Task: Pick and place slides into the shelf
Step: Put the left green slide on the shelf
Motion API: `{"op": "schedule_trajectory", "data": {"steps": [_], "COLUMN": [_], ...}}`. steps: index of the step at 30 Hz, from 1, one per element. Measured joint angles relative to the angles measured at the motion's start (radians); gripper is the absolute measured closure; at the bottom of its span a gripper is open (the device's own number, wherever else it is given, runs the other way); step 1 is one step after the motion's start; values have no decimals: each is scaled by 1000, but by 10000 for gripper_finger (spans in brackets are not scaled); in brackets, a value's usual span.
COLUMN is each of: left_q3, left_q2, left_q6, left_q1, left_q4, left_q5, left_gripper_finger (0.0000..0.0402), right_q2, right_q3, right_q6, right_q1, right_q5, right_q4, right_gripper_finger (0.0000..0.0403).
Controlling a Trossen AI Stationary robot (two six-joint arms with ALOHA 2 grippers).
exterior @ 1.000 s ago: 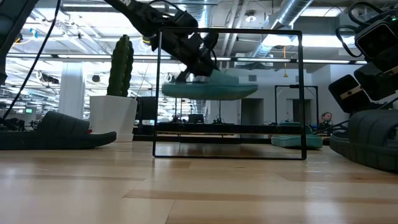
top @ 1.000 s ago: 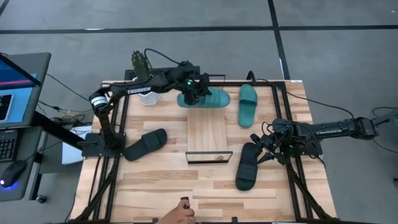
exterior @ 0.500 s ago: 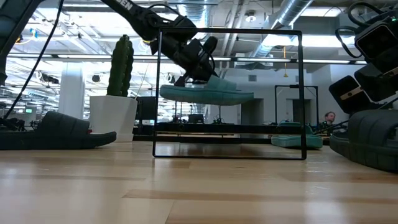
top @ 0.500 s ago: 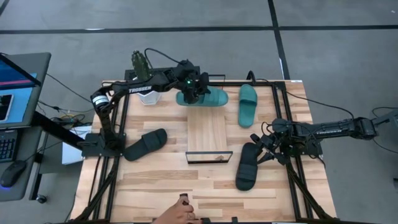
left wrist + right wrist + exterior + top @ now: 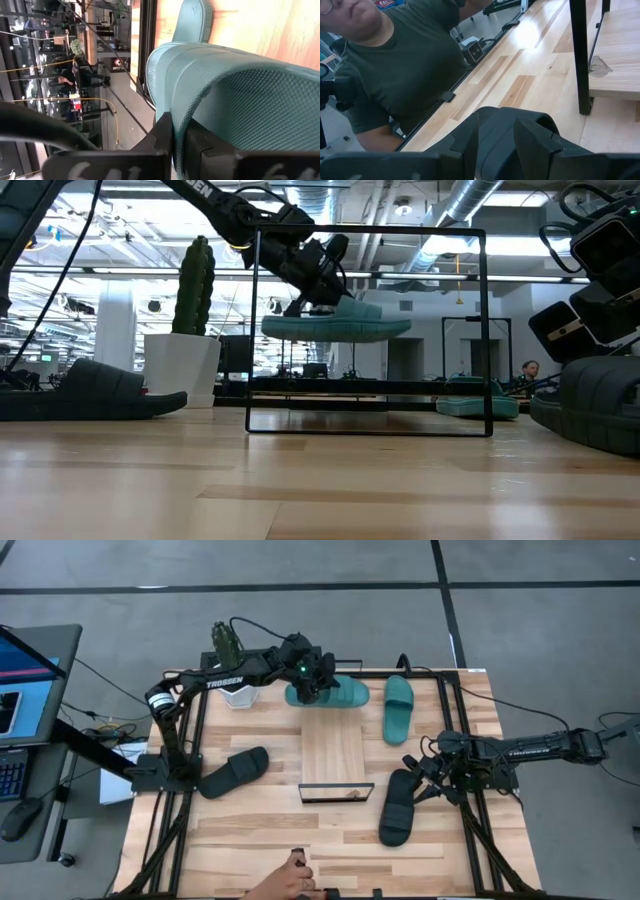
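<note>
My left gripper (image 5: pixel 308 682) is shut on a teal slide (image 5: pixel 335 694) and holds it in the air over the far end of the shelf (image 5: pixel 333 752). In the low view the slide (image 5: pixel 340 328) hangs about level, high inside the shelf's black wire frame (image 5: pixel 487 330). A second teal slide (image 5: pixel 398 708) lies flat to the shelf's right. One black slide (image 5: pixel 233 772) lies left of the shelf. My right gripper (image 5: pixel 419 786) is part open above the other black slide (image 5: pixel 396 810), which lies on the table to the right. My left gripper pinches the teal slide's strap at its edge (image 5: pixel 179 131), one finger under the strap and one outside it. The fingers come slanting down from the table's left. The slide is clear of shelf and table, sole down and about level. My right gripper is above the black slide, with nothing between its two fingers. It comes nearly level from the table's right. The slide's sole stays on the table.
A cactus in a white pot (image 5: pixel 233 690) stands at the table's far left, close to my left arm. A person's hand (image 5: pixel 285 886) rests at the near edge, and the person fills part of the right wrist view (image 5: pixel 405 65).
The teal slide has stayed in the air in my left gripper. It tipped toe-down for a moment and has come back to about level, drifting slightly toward the table's far edge.
</note>
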State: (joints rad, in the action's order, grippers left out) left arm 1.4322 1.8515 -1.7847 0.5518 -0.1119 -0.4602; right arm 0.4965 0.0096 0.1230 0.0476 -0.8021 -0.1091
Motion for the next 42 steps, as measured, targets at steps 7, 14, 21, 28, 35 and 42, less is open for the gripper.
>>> {"op": "schedule_trajectory", "data": {"steps": [7, 14, 21, 28, 35, 42], "left_q3": [0, 0, 1, 1, 17, 19], "left_q2": [0, 0, 9, 100, 97, 97], "left_q6": [42, 115, 140, 102, 134, 119], "left_q1": [0, -3, -3, -7, 10, 47], "left_q4": [5, 62, 80, 182, 188, 96], "left_q5": [-7, -61, -77, 21, 5, 33], "left_gripper_finger": [401, 401, 401, 401, 401, 401], "right_q2": [0, 0, 0, 0, 0, 0], "right_q3": [0, 0, 0, 0, 0, 0], "right_q6": [0, 0, 0, 0, 0, 0], "right_q1": [0, 0, 0, 0, 0, 0], "right_q5": [0, 0, 0, 0, 0, 0], "right_q4": [0, 0, 0, 0, 0, 0], "right_gripper_finger": [289, 289, 289, 289, 289, 289]}}
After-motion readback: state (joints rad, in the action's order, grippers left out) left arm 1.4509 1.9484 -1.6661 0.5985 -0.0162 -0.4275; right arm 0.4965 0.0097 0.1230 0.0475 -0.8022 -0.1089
